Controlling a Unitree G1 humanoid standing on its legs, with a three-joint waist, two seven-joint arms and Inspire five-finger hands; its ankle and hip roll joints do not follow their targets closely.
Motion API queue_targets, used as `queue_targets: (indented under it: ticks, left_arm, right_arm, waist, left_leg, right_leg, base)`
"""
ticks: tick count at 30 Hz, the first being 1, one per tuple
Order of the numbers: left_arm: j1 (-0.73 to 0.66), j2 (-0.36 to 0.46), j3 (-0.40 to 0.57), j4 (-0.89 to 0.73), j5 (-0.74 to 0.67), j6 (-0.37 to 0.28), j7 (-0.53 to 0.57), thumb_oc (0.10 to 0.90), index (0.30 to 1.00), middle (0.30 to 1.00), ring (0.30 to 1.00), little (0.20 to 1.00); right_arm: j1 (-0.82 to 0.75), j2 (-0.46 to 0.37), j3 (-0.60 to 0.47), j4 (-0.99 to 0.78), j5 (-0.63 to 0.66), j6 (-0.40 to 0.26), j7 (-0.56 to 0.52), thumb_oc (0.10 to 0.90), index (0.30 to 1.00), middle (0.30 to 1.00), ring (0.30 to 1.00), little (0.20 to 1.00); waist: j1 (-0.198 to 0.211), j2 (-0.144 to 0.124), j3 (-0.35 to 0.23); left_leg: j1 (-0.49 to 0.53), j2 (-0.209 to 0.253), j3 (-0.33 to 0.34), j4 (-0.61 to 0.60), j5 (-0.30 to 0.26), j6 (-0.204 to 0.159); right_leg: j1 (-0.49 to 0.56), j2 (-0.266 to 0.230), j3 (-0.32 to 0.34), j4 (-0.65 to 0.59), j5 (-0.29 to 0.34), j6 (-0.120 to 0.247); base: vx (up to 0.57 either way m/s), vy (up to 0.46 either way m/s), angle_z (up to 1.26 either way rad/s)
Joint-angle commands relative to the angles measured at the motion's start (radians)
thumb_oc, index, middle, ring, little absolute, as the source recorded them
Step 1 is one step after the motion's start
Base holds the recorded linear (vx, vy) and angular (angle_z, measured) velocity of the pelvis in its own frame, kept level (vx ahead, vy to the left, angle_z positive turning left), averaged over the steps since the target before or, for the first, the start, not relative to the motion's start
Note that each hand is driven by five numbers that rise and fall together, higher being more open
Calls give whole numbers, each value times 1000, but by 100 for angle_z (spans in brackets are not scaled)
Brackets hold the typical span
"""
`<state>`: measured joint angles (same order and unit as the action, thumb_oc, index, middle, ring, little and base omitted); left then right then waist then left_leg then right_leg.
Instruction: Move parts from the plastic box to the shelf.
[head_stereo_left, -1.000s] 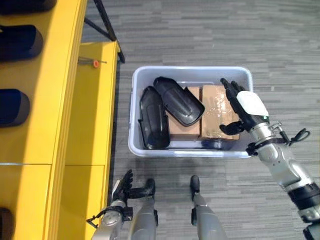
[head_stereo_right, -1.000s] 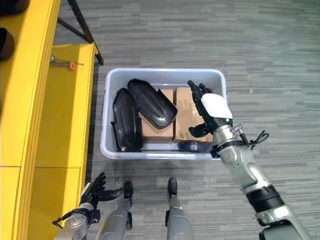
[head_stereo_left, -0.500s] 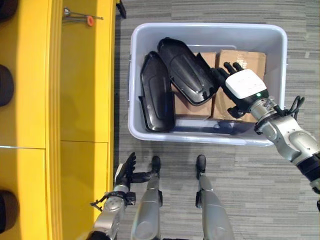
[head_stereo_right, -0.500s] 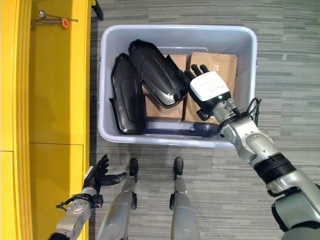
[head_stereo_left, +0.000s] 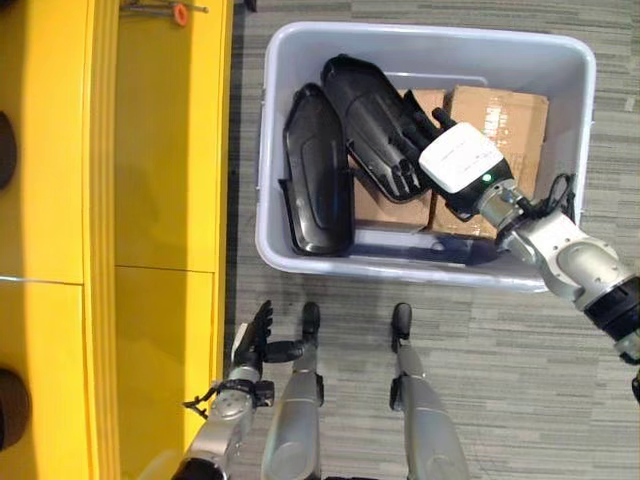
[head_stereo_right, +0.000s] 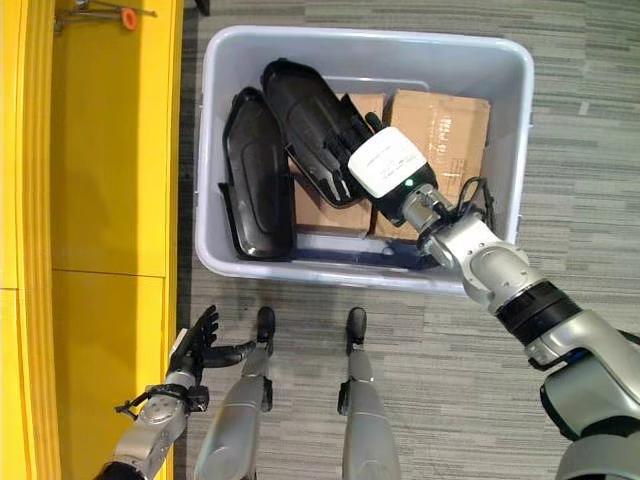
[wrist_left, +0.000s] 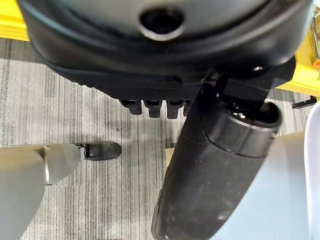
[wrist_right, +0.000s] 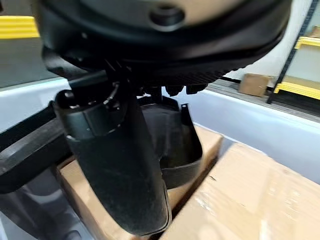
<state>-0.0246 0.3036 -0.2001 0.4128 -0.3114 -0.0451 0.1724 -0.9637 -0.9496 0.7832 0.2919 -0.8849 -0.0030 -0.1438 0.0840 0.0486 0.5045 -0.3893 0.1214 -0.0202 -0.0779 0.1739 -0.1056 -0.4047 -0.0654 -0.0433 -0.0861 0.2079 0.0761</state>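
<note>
Inside the plastic box (head_stereo_left: 575, 120), the open right hand (head_stereo_left: 455, 160) hovers over a black part (head_stereo_left: 365, 125) beside cardboard boxes (head_stereo_left: 500, 115).

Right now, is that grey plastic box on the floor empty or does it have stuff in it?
Not empty. The plastic box holds two black parts and cardboard boxes; the right robot hand reaches in.

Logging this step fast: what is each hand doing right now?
Left hand: open, fingers straight, holding nothing, low beside the yellow shelf.
Right hand: open, fingers hovering above the black moulded plastic part in the grey plastic box.
</note>
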Motion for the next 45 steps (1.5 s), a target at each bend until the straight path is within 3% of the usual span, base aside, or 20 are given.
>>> queue_targets:
  ticks: [1,11,36,37,38,39,45]
  left_arm:
    - [45,75,-4,-60,-38,-48,37,900,1000,1000,1000,1000]
    - [32,89,-3,-81,-48,-60,59,900,1000,1000,1000,1000]
    - [18,97,-7,-111,-62,-78,99,900,1000,1000,1000,1000]
    - [17,96,-9,-108,-61,-78,99,900,1000,1000,1000,1000]
    - [12,95,-11,-105,-60,-79,99,900,1000,1000,1000,1000]
    - [8,94,-14,-105,-55,-81,101,900,1000,1000,1000,1000]
    - [-8,97,-33,-103,-49,-88,102,900,1000,1000,1000,1000]
  right_arm:
    - [-155,-57,30,0,-20,18,-75,900,1000,1000,1000,1000]
    - [-217,-75,55,90,13,52,-102,900,1000,1000,1000,1000]
    - [-261,-11,129,188,-23,69,-96,900,1000,1000,1000,1000]
    - [-253,-3,128,211,-18,71,-96,655,657,657,657,657]
    - [-243,9,125,238,-2,70,-90,473,402,402,402,402]
    - [-228,26,110,267,32,69,-91,400,300,300,300,300]
    - [-205,67,112,373,80,70,-93,400,300,300,300,300]
  waist:
    - [1,-48,-20]
    - [13,-49,15]
    - [24,-45,16]
    - [25,-44,16]
    - [26,-43,16]
    - [25,-43,16]
    - [27,-42,16]
  left_leg:
    - [0,31,-3,-9,43,-24]
    - [-61,22,-25,-9,51,-21]
    - [-187,4,-54,-9,48,-12]
    - [-191,3,-55,-9,48,-12]
    - [-194,2,-57,-9,48,-11]
    - [-197,1,-58,-9,48,-11]
    - [-197,-1,-58,-9,45,-11]
  right_leg:
    - [-2,-40,-33,106,-36,24]
    - [-59,-33,-41,125,-36,17]
    - [-185,-33,-54,139,-43,15]
    - [-189,-33,-56,139,-44,15]
    - [-192,-33,-58,139,-42,15]
    - [-195,-34,-59,138,-41,15]
    - [-197,-33,-58,134,-38,15]
  base:
    - [5,-13,15]
    - [5,-17,4]
    - [4,-1,1]
    - [4,1,3]
    - [1,0,4]
    - [0,0,5]
    - [-3,4,2]
